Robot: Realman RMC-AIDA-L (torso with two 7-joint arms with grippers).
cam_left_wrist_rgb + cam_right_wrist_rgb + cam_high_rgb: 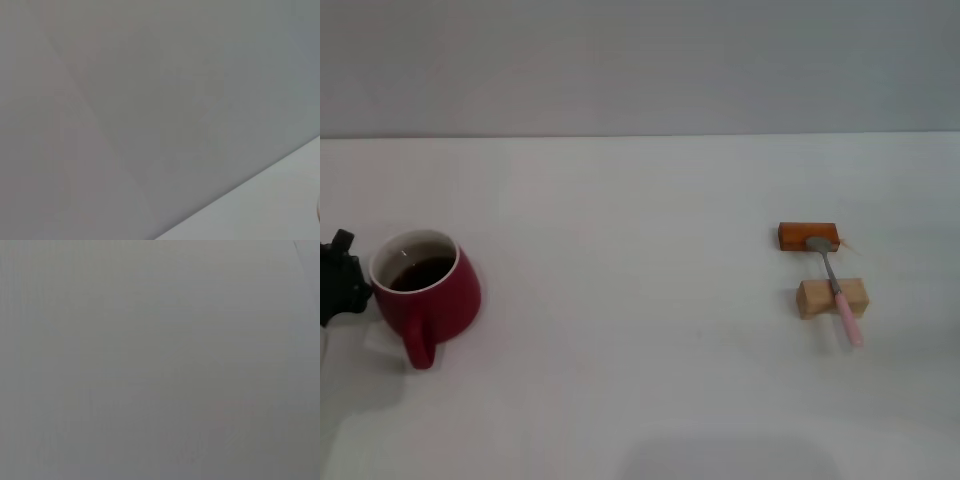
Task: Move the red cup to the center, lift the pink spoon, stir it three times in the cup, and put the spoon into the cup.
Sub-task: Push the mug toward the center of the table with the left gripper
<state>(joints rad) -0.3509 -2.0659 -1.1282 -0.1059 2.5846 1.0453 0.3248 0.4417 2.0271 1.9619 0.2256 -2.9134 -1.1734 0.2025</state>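
The red cup [426, 293] stands at the table's left side, with dark liquid inside and its loop handle turned toward the front. My left gripper [342, 277] shows as a black part at the left edge, right beside the cup. The pink spoon [836, 287] lies at the right, its grey bowl on an orange-brown block [807, 236] and its pink handle across a pale wooden block [831, 297]. My right gripper is out of view. Both wrist views show mostly plain grey surface, the left one also a strip of white table at the lower right.
The white table [640, 350] runs to a grey wall at the back. The two wooden blocks sit close together at the right. A faint shadow lies at the front middle edge.
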